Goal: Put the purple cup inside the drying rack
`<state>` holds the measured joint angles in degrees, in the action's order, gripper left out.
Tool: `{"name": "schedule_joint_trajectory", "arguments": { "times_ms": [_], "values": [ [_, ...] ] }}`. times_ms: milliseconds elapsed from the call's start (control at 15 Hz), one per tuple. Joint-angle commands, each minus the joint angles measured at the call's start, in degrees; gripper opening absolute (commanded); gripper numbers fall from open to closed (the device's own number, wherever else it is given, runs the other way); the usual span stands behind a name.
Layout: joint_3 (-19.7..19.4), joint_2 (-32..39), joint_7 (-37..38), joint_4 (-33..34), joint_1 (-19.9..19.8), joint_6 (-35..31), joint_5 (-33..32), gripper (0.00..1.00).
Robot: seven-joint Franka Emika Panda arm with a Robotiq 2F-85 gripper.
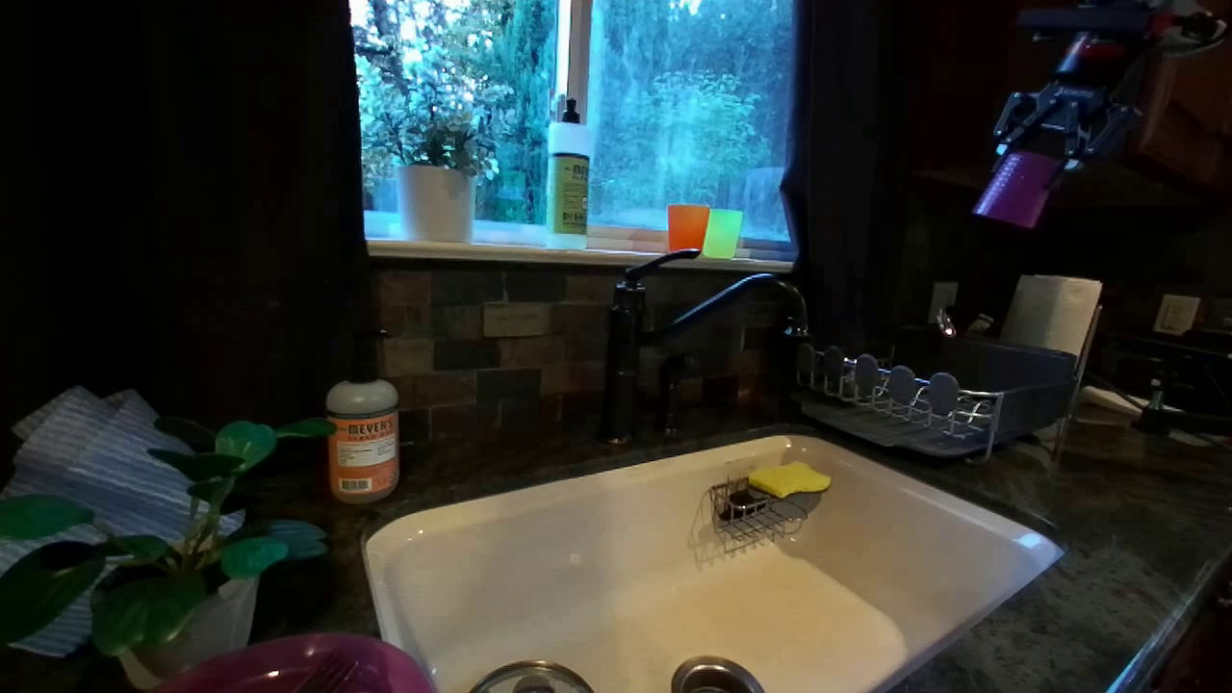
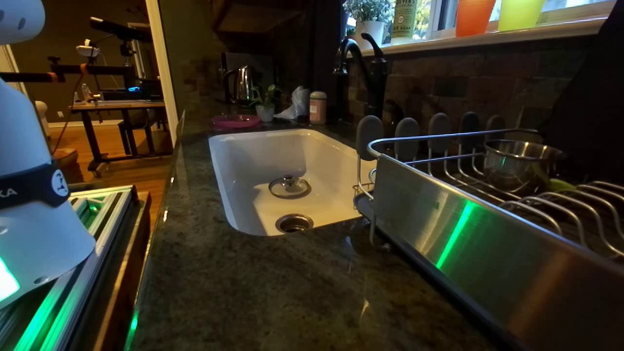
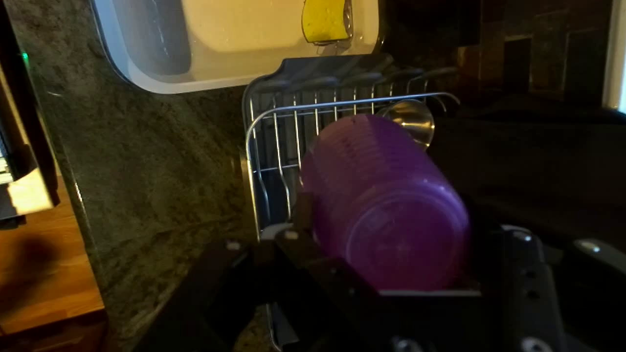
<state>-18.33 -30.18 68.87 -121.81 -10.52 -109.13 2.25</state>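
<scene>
1. The gripper (image 1: 1041, 152) has the purple cup (image 1: 1018, 192) pinched between its fingers, which stand apart by the cup's width near its base. In the wrist view one fingertip meets the cup's side; the contact opposite is lost in the dark.
2. The cup is in the air, well above the drying rack (image 2: 424, 209) and apart from it. It is tilted, base turned up toward the wrist, far end slanting down.
3. The rack stands on the dark surface (image 2: 292, 292), with rounded gray paddles (image 2: 439, 132) along its sink-side edge.
4. Inside the rack, near that same edge, sits a shiny metal bowl (image 2: 516, 168).
5. Just beside the rack is the white sink (image 2: 263, 146). Within it, toward the rack, are a wire holder (image 1: 741, 525) and a yellow sponge (image 1: 789, 478); a glass lid (image 2: 289, 186) lies farther from the rack than the drain (image 2: 294, 223).
6. Higher than the rack, an orange cup (image 1: 687, 228) and a green cup (image 1: 723, 234) stand side by side on the sill (image 1: 520, 253).
7. Across the sink from the rack are a magenta dish (image 2: 236, 123), a leafy plant (image 2: 265, 105) and a soap bottle (image 2: 318, 108).
</scene>
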Motion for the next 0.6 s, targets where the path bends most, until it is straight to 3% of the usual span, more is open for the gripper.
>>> {"name": "schedule_joint_trajectory", "arguments": {
  "times_ms": [0,67,133,333,533],
  "values": [
    [2.7,1.5,-1.6,0.5,-3.8,0.3,2.1,0.70],
    [2.7,1.8,-1.6,0.6,-3.8,0.3,2.2,0.70],
    [3.6,1.2,0.1,-0.5,-4.7,-1.4,0.7,0.45],
    [3.3,4.9,0.3,-2.5,-7.3,-9.8,1.2,0.45],
    [2.0,12.2,-1.2,-2.1,-7.4,-18.6,4.2,0.45]
  ]
}}
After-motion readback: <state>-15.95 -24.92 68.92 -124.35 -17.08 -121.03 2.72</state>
